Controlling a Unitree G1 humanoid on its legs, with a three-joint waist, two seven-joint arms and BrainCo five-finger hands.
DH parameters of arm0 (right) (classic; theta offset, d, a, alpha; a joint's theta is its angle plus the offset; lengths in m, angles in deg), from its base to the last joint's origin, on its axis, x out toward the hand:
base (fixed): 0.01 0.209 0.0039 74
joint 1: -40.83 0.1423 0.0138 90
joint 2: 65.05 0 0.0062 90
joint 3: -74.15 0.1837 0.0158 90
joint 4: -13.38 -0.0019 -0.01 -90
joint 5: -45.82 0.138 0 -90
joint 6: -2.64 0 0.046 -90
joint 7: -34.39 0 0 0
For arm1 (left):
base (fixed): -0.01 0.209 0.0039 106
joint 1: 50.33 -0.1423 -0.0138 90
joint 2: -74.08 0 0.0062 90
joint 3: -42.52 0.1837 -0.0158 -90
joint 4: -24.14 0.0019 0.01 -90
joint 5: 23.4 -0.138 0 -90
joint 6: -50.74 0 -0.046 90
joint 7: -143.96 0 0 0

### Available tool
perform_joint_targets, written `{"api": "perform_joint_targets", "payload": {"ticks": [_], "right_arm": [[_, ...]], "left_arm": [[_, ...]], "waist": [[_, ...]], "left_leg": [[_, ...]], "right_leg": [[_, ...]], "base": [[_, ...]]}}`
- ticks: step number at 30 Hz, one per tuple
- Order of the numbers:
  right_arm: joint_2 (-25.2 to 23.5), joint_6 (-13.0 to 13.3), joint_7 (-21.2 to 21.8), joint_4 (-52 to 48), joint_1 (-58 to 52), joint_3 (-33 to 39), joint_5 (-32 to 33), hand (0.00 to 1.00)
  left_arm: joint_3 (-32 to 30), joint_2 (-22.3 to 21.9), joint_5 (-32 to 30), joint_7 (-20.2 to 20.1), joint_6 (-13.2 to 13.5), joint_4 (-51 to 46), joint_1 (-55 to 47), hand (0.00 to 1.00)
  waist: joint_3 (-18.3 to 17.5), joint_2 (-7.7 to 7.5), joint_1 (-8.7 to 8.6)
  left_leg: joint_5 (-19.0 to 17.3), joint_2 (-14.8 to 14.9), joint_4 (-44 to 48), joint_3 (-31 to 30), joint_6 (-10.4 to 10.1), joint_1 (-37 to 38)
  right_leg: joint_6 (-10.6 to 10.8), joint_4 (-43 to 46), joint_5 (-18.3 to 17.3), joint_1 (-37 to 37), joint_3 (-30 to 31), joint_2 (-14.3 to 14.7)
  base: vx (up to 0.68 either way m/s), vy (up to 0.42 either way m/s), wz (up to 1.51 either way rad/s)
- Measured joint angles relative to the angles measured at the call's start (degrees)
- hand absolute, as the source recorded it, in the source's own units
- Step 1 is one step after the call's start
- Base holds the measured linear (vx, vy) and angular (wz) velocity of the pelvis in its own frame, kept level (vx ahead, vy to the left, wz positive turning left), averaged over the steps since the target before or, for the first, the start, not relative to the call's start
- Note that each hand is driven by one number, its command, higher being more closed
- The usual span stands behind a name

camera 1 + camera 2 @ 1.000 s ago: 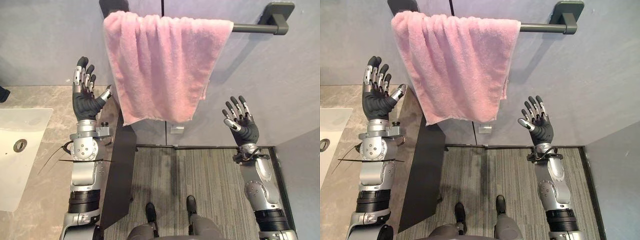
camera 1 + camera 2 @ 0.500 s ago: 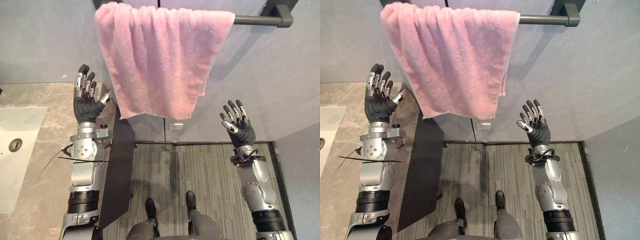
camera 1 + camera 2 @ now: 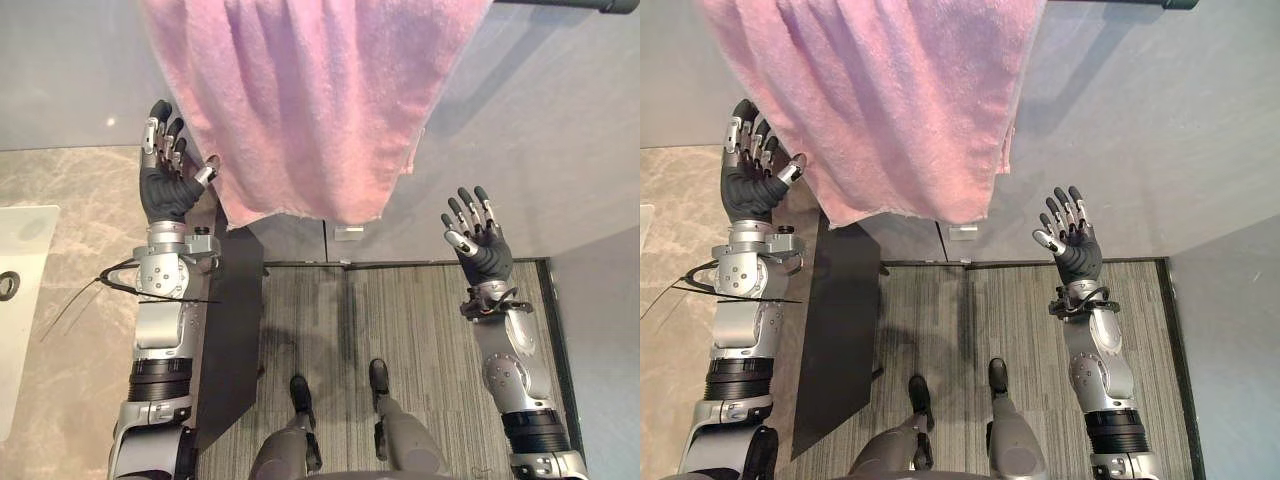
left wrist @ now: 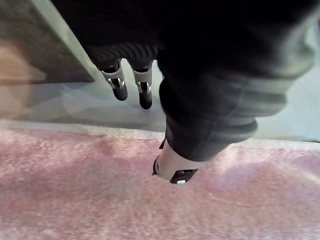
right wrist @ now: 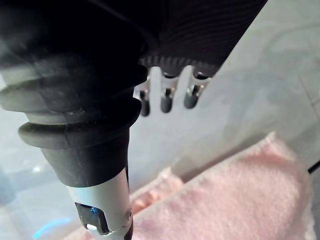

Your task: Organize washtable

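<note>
Found the pink towel (image 3: 310, 100) hanging bunched over a dark rail (image 3: 598, 5) on the far wall, right of the stone counter (image 3: 70, 250). Held the left hand (image 3: 168, 188) up open, fingers straight, just beside the towel's lower left edge, thumb close to the cloth. Held the right hand (image 3: 482, 250) open too, well apart on the right, gripping nothing. Risked pulling the towel askew or off the rail by tugging one side only, judging from its uneven drape. Made out no readable writing or brand.
</note>
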Motion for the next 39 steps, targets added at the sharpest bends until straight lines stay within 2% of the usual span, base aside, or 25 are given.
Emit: {"api": "perform_joint_targets", "payload": {"ticks": [7,12,20,21,39], "right_arm": [[2.3,0.02,-0.11,-1.46,1.07,-0.48,0.0,0.0],[2.3,0.11,-0.09,-2.23,2.52,-1.63,0.01,0.0],[2.25,0.12,-0.1,-2.23,2.48,-1.61,-0.03,0.0],[2.14,0.12,-0.1,-2.23,2.48,-1.61,-0.03,0.0],[2.05,0.12,-0.41,-1.91,4.77,-1.61,-0.62,0.0]], "left_arm": [[0.82,1.24,0.03,0.77,-0.05,2.42,1.69,0.0],[1.62,2.73,0.02,0.49,-0.12,4.53,1.92,0.0],[3.21,2.75,0.01,-1.49,-0.37,4.57,3.22,0.0],[3.26,2.75,0.01,-1.71,-0.37,4.57,3.56,1.0],[4.42,2.74,2.65,-1.91,-0.35,5.08,4.22,1.0]], "waist": [[1.41,0.02,0.05],[1.95,0.06,-0.04],[2.31,0.02,-0.15],[2.31,0.02,-0.14],[2.29,0.0,-0.17]], "left_leg": [[-0.02,0.35,0.85,1.01,-0.02,-0.22],[-0.03,0.22,1.41,2.41,-0.01,-1.3],[0.01,0.4,1.75,2.92,-0.05,-1.31],[0.01,0.38,1.74,2.98,-0.04,-1.31],[0.51,0.21,2.07,2.01,0.14,-1.28]], "right_leg": [[-0.82,-0.03,1.09,-0.42,1.53,0.31],[-0.53,-0.16,1.78,-1.88,3.05,0.25],[-0.71,-0.2,2.27,-2.06,3.51,0.48],[-0.67,-0.2,2.31,-2.1,3.6,0.46],[-0.55,-0.23,2.89,-1.44,2.65,0.18]], "base": [[-0.01,0.0,-0.09],[-0.05,-0.013,-0.15],[-0.02,-0.022,-0.05],[0.0,0.0,0.0],[-0.01,-0.006,0.02]]}}
